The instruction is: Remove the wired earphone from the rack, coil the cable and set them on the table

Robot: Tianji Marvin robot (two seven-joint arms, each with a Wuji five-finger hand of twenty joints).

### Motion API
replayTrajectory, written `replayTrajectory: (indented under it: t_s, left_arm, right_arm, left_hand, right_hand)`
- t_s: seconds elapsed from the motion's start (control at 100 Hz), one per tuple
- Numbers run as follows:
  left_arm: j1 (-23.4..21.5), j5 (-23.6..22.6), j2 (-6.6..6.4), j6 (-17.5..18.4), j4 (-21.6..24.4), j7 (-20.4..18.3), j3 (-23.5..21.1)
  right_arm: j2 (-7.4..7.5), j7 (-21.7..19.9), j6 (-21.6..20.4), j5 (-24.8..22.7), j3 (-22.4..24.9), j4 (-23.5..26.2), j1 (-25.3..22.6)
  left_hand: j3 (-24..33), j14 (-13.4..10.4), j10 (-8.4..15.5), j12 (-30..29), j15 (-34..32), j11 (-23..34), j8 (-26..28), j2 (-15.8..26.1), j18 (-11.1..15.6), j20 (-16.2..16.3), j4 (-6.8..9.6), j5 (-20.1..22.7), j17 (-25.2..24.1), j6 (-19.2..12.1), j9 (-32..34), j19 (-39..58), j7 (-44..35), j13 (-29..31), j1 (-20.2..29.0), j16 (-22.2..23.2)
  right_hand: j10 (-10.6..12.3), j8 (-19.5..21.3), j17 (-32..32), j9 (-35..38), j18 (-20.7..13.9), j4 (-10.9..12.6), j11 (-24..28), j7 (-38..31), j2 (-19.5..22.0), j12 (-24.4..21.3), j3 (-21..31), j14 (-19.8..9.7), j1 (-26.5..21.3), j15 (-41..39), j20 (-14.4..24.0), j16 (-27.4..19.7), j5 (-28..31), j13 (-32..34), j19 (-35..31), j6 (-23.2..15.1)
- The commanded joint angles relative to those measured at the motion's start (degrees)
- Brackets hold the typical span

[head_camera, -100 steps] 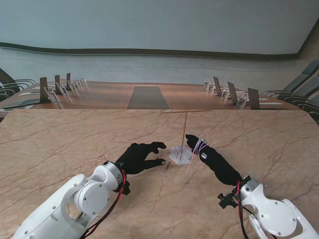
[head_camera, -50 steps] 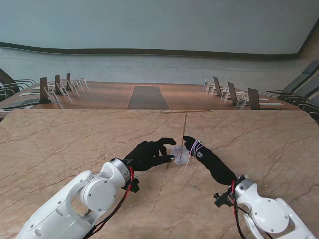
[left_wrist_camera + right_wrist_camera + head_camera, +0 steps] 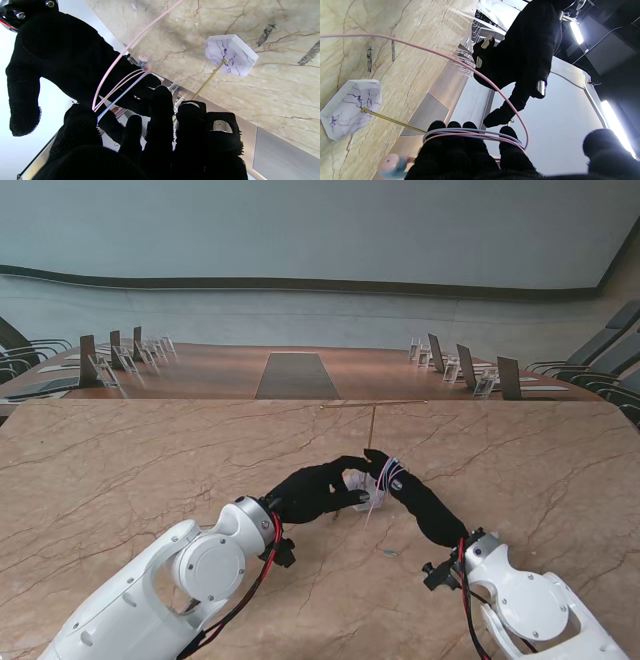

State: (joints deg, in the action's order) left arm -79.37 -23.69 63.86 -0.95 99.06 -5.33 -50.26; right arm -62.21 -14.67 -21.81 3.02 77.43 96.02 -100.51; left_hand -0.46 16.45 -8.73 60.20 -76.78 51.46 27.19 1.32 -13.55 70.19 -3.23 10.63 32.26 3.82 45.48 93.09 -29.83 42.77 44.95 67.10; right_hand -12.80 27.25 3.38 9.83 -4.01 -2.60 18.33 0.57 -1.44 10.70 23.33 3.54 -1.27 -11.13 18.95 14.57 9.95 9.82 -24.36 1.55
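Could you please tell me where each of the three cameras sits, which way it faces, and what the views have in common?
Stand view: above the shoulders, looking down at the marble table; both arms show, left hand meeting right hand at the rack.
Left wrist: along its own fingers toward the right hand, wrapped in pink cable.
Right wrist: along its own fingers toward the left hand.
Shared: the wrist views both show the rack's marble base and the cable.

The rack (image 3: 371, 442) and both hands (image 3: 318, 488) (image 3: 410, 495) are crowding the table's (image 3: 150, 460) middle; bare marble is lying open to either side.
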Motion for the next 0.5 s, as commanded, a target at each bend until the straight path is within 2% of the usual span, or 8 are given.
replayTrajectory:
  t_s: [0.0, 0.1, 0.17, 0.25, 0.42, 0.44, 0.48, 0.49]
  left_arm:
    - [-0.16, 0.52, 0.62, -0.31, 0.17, 0.31, 0.30]
    - [0.05, 1.66, 0.95, -0.50, 0.01, 0.87, 0.62]
    - [0.30, 3.37, 1.24, -0.96, -0.06, 1.08, 0.90]
    - [0.56, 4.82, 1.56, -1.41, -0.19, 1.31, 1.27]
    - [1.11, 6.64, 2.28, -1.39, -0.97, 2.68, 2.20]
    - [1.15, 6.87, 2.37, -1.38, -1.05, 2.85, 2.30]
    - [1.23, 7.41, 2.49, -1.38, -1.15, 2.96, 2.48]
    - [1.25, 7.55, 2.51, -1.39, -1.18, 2.98, 2.53]
  right_arm:
    - [-0.28, -0.07, 0.00, 0.14, -0.21, 0.19, 0.31]
    - [-0.27, -0.23, 0.00, 0.31, -0.36, 0.14, 0.77]
    - [-0.27, -0.34, 0.08, 0.39, -0.48, 0.03, 1.10]
    - [-0.28, -0.42, 0.22, 0.51, -0.59, -0.01, 1.37]
    - [-0.25, -0.65, 0.14, 0.66, -0.82, -0.50, 1.87]
    - [-0.25, -0.68, 0.12, 0.67, -0.84, -0.56, 1.93]
    - [-0.25, -0.72, 0.08, 0.70, -0.90, -0.69, 2.05]
    - [-0.25, -0.72, 0.06, 0.72, -0.91, -0.73, 2.08]
  left_hand:
    - [0.08, 2.69, 1.22, 0.95, -2.58, 2.23, 0.00, -1.12, 2.20, 0.19, 0.80, 0.33, 2.98, 0.64, 0.87, 6.66, -1.47, 0.76, -1.60, 0.66]
    - [0.22, 2.24, 1.78, 1.40, -3.30, 3.33, -0.03, -1.66, 2.14, -1.09, 0.87, 0.32, 3.99, 1.70, 1.95, 7.70, -1.97, 1.85, -1.46, 0.24]
    - [0.40, 0.56, 6.11, 6.77, -6.85, 12.02, -0.26, -2.03, 0.97, -3.49, 0.88, 0.75, 7.48, 3.11, 6.16, 11.01, -2.83, 5.45, -1.37, -0.88]
    - [0.51, -0.02, 8.27, 9.49, -9.59, 15.12, -0.48, -2.51, 0.96, -5.88, 0.89, 0.44, 10.61, 3.69, 8.45, 14.06, -3.60, 7.79, -1.37, -2.08]
    - [0.69, -0.32, 9.22, 9.84, -11.59, 15.76, -0.63, -3.97, 1.68, -7.86, 0.97, -0.07, 13.55, 4.10, 9.64, 16.56, -4.21, 9.70, -1.54, -2.44]
    - [1.81, -0.43, 9.41, 9.57, -12.12, 16.15, -0.86, -4.51, 2.01, -9.94, 0.93, -0.07, 14.03, 4.18, 10.06, 17.77, -4.55, 10.19, -2.14, -2.98]
    - [2.41, -0.57, 9.82, 9.58, -12.57, 16.52, -0.94, -4.83, 2.04, -10.53, 0.88, -0.03, 14.75, 4.20, 10.52, 18.36, -4.66, 10.80, -2.41, -3.07]
    - [8.41, -0.81, 10.01, 9.63, -12.99, 16.79, -1.23, -6.33, 2.15, -11.98, 0.24, -0.08, 14.96, 4.21, 10.72, 19.11, -4.82, 11.01, -5.77, -3.47]
  right_hand:
    - [0.60, 0.29, 0.66, -0.11, 3.26, -1.62, 0.81, 0.84, -0.46, 0.49, 0.68, 2.11, 1.89, -0.47, 0.31, 0.82, -2.02, 1.64, -1.34, -7.43]
    - [0.61, 0.18, 0.66, -0.14, 3.25, -1.62, 0.84, 0.84, -0.47, 0.50, 0.67, 2.08, 1.89, -0.47, 0.36, 0.82, -1.99, 1.64, -1.30, -7.33]
    - [0.64, 0.14, 0.71, -0.16, 3.29, -1.61, 0.82, 0.84, -0.43, 0.49, 0.72, 2.11, 1.82, -0.47, 0.39, 0.83, -1.99, 1.65, -1.31, -7.30]
    - [0.62, 0.10, 0.68, -0.14, 3.25, -1.61, 0.81, 0.83, -0.44, 0.48, 0.71, 2.07, 1.82, -0.47, 0.40, 0.83, -1.98, 1.64, -1.28, -7.30]
    - [0.65, 0.05, 0.74, -0.12, 3.26, -1.63, 0.84, 0.78, -0.43, 0.49, 0.67, 2.05, 1.84, -0.48, 0.48, 0.83, -1.98, 1.64, -1.29, -7.24]
    - [0.66, 0.05, 0.74, -0.11, 3.26, -1.62, 0.86, 0.77, -0.48, 0.50, 0.67, 2.07, 1.82, -0.51, 0.48, 0.84, -1.97, 1.72, -1.29, -7.27]
    - [0.59, 0.04, 0.75, -0.12, 3.23, -1.61, 0.86, 0.76, -0.39, 0.50, 0.69, 2.08, 1.80, -0.50, 0.50, 0.84, -1.98, 1.68, -1.29, -7.23]
    - [0.61, 0.04, 0.74, -0.12, 3.21, -1.61, 0.86, 0.76, -0.42, 0.50, 0.69, 2.07, 1.80, -0.51, 0.50, 0.84, -1.98, 1.68, -1.28, -7.22]
